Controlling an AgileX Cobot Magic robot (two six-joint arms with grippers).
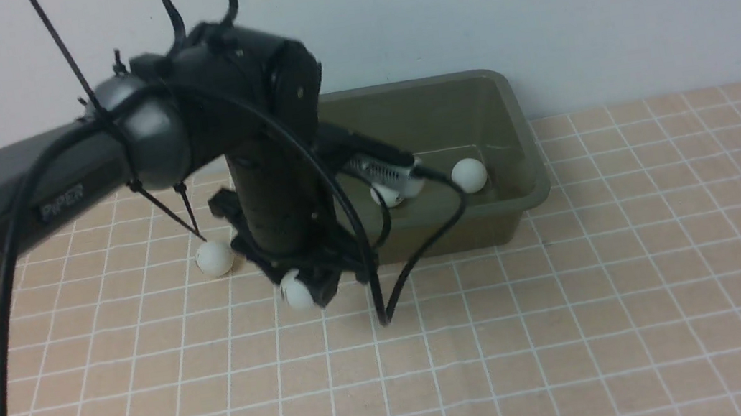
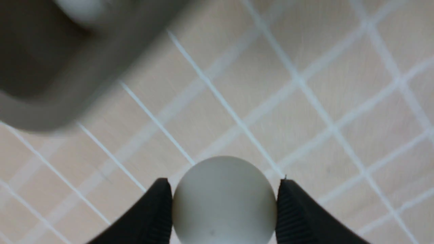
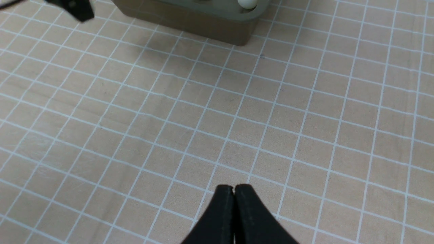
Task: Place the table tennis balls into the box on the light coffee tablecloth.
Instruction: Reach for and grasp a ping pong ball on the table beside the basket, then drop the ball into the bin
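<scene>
A small white matte table tennis ball [image 2: 223,203] is clamped between the two black ribbed fingers [image 2: 154,213] of the left gripper [image 2: 224,184]. The fingers are spread only to the ball's width and pressed against its opposite sides. The held ball is placed over the light peach-tan tablecloth printed with thin white grid lines [image 1: 575,324], near the front left end of the rectangular dark olive-green plastic tub [image 1: 522,143]. It is lifted off the cloth. A second white ball [image 1: 214,257] is seen on the cloth just beside the gripper, on its left and apart from it.

The tub's left half is hidden in the front view by the left arm's dark wrist [image 1: 275,199]. In the left wrist view the tub is blurred and cut off at the frame's edge. In the right wrist view only its near wall and one corner are shown.

Inside the tub a third white ball [image 1: 468,175] is seen against the right end, and a fourth white ball [image 1: 389,196] is half covered by the silver wrist camera [image 1: 385,168]. Anything further left in the tub cannot be made out.

The right gripper [image 3: 234,190] is seen only in its own wrist view, its fingers brought together tip to tip with nothing between them, over bare cloth well apart from the tub
</scene>
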